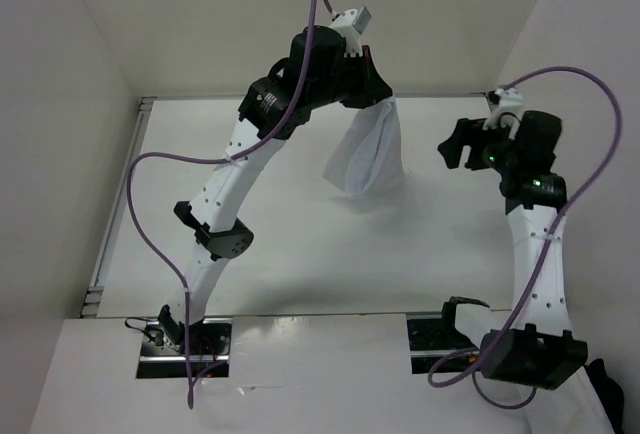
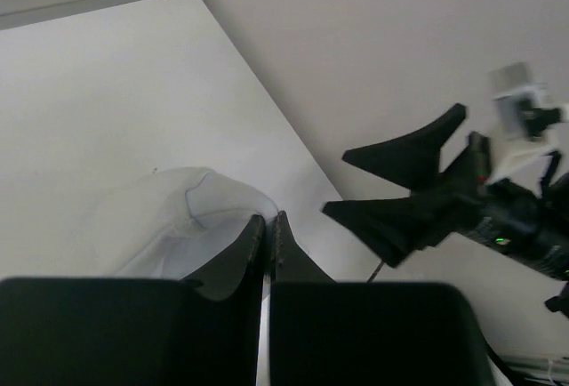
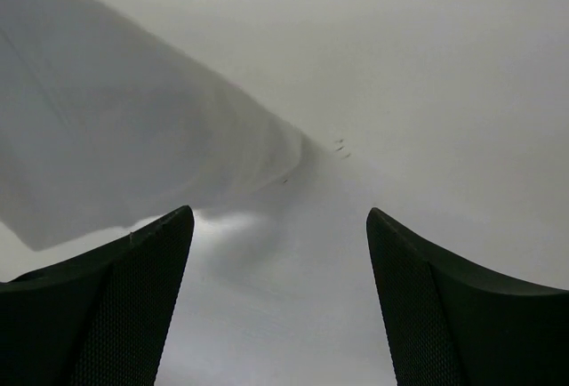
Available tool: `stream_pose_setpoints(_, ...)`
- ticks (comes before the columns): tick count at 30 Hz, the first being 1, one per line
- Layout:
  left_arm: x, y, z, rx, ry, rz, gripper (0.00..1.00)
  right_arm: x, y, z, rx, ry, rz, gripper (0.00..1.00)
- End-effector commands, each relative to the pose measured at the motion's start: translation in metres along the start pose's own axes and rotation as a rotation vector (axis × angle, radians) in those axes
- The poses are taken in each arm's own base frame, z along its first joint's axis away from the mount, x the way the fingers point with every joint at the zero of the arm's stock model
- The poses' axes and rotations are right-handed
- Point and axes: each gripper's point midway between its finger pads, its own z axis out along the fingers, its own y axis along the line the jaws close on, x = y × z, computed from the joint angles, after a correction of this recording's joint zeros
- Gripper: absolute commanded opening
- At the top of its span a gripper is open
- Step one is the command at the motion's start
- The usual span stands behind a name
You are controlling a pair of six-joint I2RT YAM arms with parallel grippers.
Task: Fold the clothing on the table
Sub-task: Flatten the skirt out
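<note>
**Operator:** What does the top view give me?

**Spotter:** Your left claw [image 1: 383, 96] is raised over the far half of the table [image 1: 300, 264], clamped on the top edge of the clothing [image 1: 365, 149]. The white fabric hangs down from it in a loose, tapering sheet. Its lower end is close over the table, with a shadow just under it, but you cannot tell from here whether it touches. Your right claw [image 1: 453, 146] stands to the right of the fabric, clearly apart from it, fingers pointing toward it and holding nothing.

**Operator:** And the left wrist?

**Spotter:** Your left claw [image 2: 268, 242] has its two fingers pressed together, with a thin strip of white showing between them. The clothing [image 2: 169, 217] billows out to the left of the fingertips as a pale, curved fold above the table [image 2: 89, 92]. Your right claw [image 2: 342, 181] shows on the right against the wall [image 2: 400, 30], its dark fingers spread apart.

**Operator:** Right wrist?

**Spotter:** Your right claw [image 3: 278, 226] is wide, with bare table [image 3: 444, 92] between the fingers. The clothing [image 3: 107, 137] fills the upper left as a slanting sheet. It lies ahead of the left finger, not between the two.
</note>
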Motion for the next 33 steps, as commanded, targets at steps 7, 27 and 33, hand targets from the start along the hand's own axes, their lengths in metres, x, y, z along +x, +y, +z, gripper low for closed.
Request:
stream_pose_setpoints(7,-0.041,0.013,-0.025,-0.069,-0.124,0.06,0.0,0.006,0.043,0.057,0.044,0.036,-0.145,0.81)
stream_pose_setpoints(27,-0.05,0.036,-0.004,-0.112,-0.175,0.004,0.0,-0.016,0.145,0.063,-0.498,0.001,-0.043,0.81)
stream_pose_setpoints(33,-0.059,0.042,0.0,-0.145,-0.221,-0.007,0.0,-0.022,0.146,0.079,-0.439,-0.049,-0.063,0.81)
